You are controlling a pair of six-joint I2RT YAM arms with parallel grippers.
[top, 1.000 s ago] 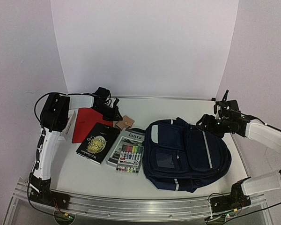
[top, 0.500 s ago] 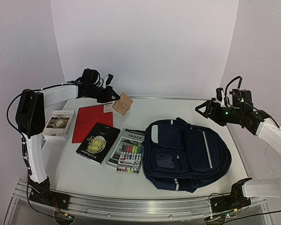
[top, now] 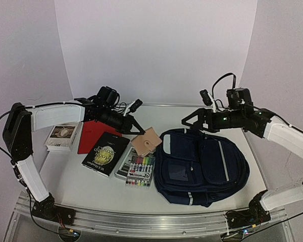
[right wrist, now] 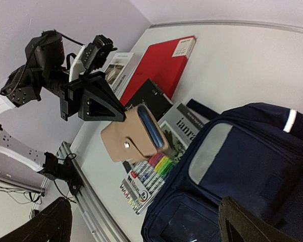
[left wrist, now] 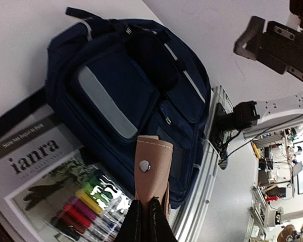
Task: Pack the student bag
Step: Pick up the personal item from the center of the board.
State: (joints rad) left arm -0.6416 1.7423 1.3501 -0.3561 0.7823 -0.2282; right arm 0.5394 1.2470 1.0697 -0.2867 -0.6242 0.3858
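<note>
A white desk (top: 91,186) seen from above, with two robot arms reaching in from the near edge. The student bag (top: 202,166), a large navy blue backpack with thin pale stripes, lies flat on the right half of the desk with its front pockets facing up. It is far bigger than anything else there.

The left arm stretches across from the left side. The left tool (top: 135,131) is clamped tight on one edge of a tan wallet (top: 144,142) with a metal snap button. The wallet hangs over the far end of a sketch pad (left wrist: 35,161) printed "ianra", just left of the bag's far left corner. It appears to hang clear of the pad, though the views do not settle this. In the left wrist view, the wallet (left wrist: 152,166) sticks up from the two dark fingers (left wrist: 136,224), with the bag (left wrist: 121,85) filling the space beyond it.

The right tool (top: 192,120) hovers above the far left edge of the bag, pointing left toward the wallet. Its jaws are spread wide with nothing between them.

A clear pack of coloured markers (top: 140,169) rests on the near part of the sketch pad, just beside the bag's left side. Left of that lies a black book (top: 105,153) with gold lettering. A red book (top: 91,135) lies farther back, and a pale book (top: 62,137) sits at the far left.
</note>
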